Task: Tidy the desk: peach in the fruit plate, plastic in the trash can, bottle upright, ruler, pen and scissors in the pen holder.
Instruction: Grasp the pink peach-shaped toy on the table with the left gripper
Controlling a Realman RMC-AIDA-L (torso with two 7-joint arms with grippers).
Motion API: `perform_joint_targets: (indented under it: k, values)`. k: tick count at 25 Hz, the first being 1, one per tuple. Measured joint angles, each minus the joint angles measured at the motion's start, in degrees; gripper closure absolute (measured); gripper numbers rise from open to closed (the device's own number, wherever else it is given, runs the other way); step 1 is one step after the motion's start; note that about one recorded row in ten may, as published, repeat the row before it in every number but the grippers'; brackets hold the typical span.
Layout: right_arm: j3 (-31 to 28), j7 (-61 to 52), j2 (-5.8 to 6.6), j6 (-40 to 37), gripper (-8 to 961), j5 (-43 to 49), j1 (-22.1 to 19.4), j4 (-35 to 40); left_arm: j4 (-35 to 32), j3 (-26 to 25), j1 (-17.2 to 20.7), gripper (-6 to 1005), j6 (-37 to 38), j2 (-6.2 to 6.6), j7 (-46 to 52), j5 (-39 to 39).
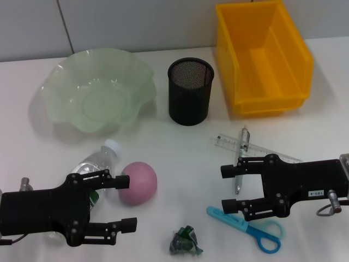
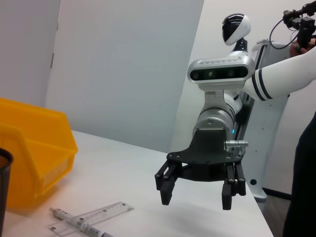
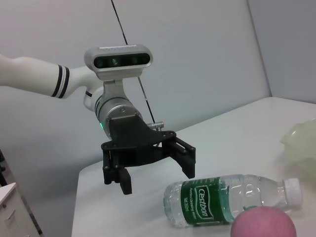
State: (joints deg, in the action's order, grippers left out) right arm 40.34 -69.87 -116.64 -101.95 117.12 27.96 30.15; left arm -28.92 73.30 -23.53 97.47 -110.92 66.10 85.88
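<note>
A pink peach (image 1: 138,183) (image 3: 264,223) lies right beside the upper fingertip of my open left gripper (image 1: 127,202) (image 3: 158,178). The clear bottle (image 1: 97,161) (image 3: 227,197) lies on its side, partly under that gripper. Crumpled green plastic (image 1: 185,241) sits near the front edge. My open right gripper (image 1: 224,188) (image 2: 196,200) hovers over the pen (image 1: 241,155) (image 2: 79,222), which crosses the clear ruler (image 1: 256,147) (image 2: 98,215). Blue scissors (image 1: 252,229) lie just in front of it. Behind stand the black mesh pen holder (image 1: 190,91), the green fruit plate (image 1: 98,95) and the yellow trash can (image 1: 264,57) (image 2: 34,148).
All of this rests on a white desk (image 1: 180,147) against a pale wall. The pen holder stands between the plate and the yellow bin. My right arm (image 2: 306,187) shows at the desk's far side in the left wrist view.
</note>
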Motion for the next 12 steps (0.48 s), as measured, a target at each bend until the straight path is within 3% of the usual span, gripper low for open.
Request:
perform_joint_targets:
  k: [12]
  values:
    - [0.0, 0.0, 0.10, 0.0, 180, 0.2, 0.0, 0.0, -0.3, -0.1, -0.3, 157, 0.0, -0.09, 0.1, 0.2]
